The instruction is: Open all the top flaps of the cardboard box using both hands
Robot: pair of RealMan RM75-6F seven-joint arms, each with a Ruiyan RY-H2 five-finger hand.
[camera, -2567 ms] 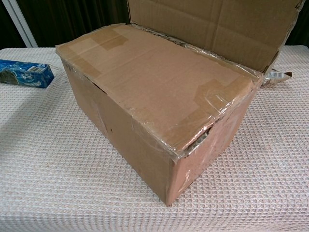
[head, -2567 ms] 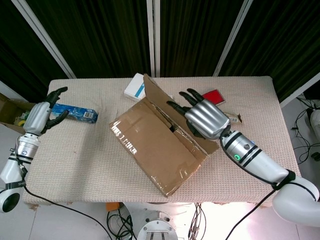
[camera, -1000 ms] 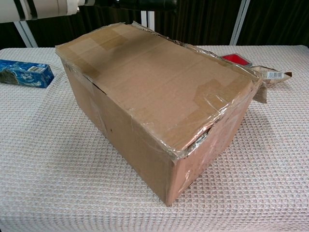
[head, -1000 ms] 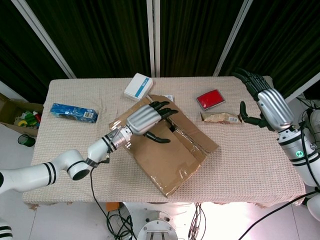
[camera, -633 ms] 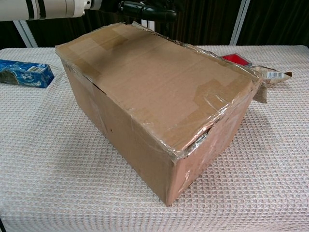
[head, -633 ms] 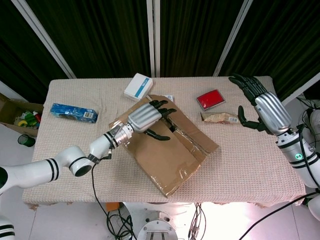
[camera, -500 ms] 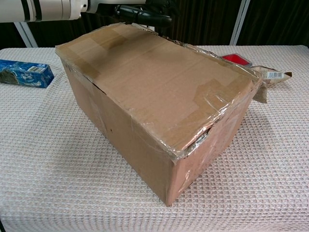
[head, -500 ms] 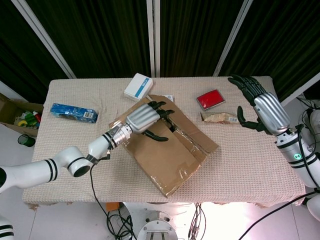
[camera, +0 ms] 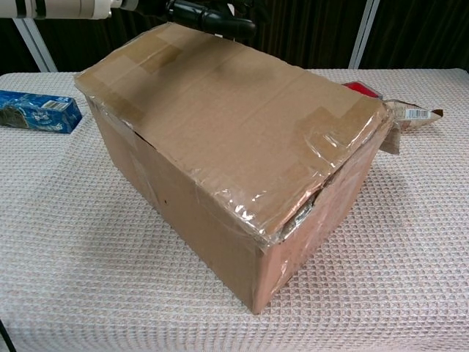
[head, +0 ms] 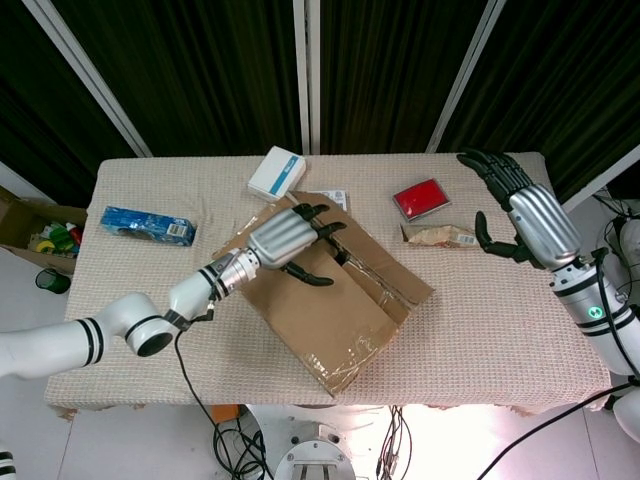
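The cardboard box point(head: 320, 300) stands askew at the middle of the table, and it fills the chest view point(camera: 234, 161). Its near top flap point(camera: 220, 110), taped with clear film, covers the opening and is tipped up a little at the far edge. The far flap point(head: 395, 275) lies folded outward to the right. My left hand point(head: 285, 240) lies on the near flap, its fingertips point(camera: 209, 15) hooked over the flap's far edge and the thumb on top. My right hand point(head: 530, 215) hovers with spread fingers above the table's right end, holding nothing.
A blue packet point(head: 148, 226) lies at the left of the table point(head: 500, 330). A white carton point(head: 277, 172) sits behind the box. A red item point(head: 419, 198) and a snack wrapper point(head: 437, 236) lie to its right. An open carton point(head: 30, 225) stands on the floor at the left.
The near flap's far edge has risen slightly under my left hand, and the box top has shifted a little. My right hand has hardly moved since half a second ago.
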